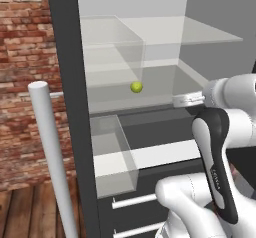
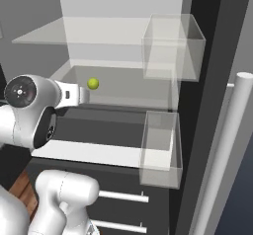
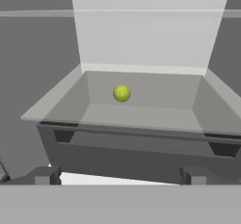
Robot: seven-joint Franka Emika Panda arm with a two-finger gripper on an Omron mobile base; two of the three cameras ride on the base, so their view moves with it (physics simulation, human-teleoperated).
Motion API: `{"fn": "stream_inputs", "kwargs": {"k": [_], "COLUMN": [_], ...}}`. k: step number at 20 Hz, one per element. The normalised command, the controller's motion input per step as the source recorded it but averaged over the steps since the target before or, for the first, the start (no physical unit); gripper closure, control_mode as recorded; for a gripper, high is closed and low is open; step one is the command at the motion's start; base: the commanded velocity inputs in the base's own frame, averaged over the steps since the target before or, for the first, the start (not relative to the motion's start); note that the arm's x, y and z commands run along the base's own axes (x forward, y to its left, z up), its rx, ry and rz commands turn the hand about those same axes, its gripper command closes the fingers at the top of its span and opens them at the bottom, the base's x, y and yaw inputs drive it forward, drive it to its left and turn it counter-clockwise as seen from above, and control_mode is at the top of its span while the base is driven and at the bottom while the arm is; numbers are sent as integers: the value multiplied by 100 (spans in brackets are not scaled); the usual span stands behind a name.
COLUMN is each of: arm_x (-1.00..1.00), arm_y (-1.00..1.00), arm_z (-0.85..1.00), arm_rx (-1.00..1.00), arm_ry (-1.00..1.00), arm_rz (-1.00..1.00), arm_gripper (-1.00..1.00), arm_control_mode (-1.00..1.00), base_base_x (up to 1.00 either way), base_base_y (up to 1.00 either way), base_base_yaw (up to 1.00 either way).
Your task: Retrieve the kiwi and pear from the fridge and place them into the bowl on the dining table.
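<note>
Hand view: gripper (image 3: 120, 175) spread wide, empty, facing the pear (image 3: 122, 93); base views add the fridge (image 1: 70, 82) door bins (image 2: 160, 147).

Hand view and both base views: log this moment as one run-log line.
phase: reaching into fridge | gripper: open, empty, short of shelf | pear: on glass shelf, untouched | kiwi: not seen

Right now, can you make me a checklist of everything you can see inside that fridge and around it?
Surface: clear glass shelf in the open fridge, with a second glass shelf above.
Job's things: pear sits alone on the shelf, untouched; kiwi, bowl and dining table nothing seen.
Clutter: clear door bins, apparently empty.
Grippers: gripper open, fingers short of the shelf edge, facing the pear.
Cables: nothing seen.
Surroundings: brick wall, wooden floor, white bar handle.
</note>
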Motion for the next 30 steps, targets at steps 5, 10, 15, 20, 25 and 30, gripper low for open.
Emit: {"fn": "stream_inputs", "kwargs": {"k": [5, 10, 15, 20, 25, 30], "arm_x": [30, 48, 50, 36, 35, 32], "arm_y": [0, 0, 0, 4, 9, 16], "arm_z": [-7, -9, -12, -19, -21, -12], "arm_rx": [0, 0, 0, 0, 0, 0], "arm_ry": [0, 1, 0, 0, 0, 0], "arm_rz": [0, 0, 0, 0, 0, 0], "arm_gripper": [-100, -100, -100, -100, -100, -100], "arm_control_mode": [-100, -100, -100, -100, -100, -100], "base_base_x": [0, 0, 0, 0, 0, 0], "base_base_y": [0, 0, 0, 0, 0, 0], "base_base_yaw": [0, 0, 0, 0, 0, 0]}}
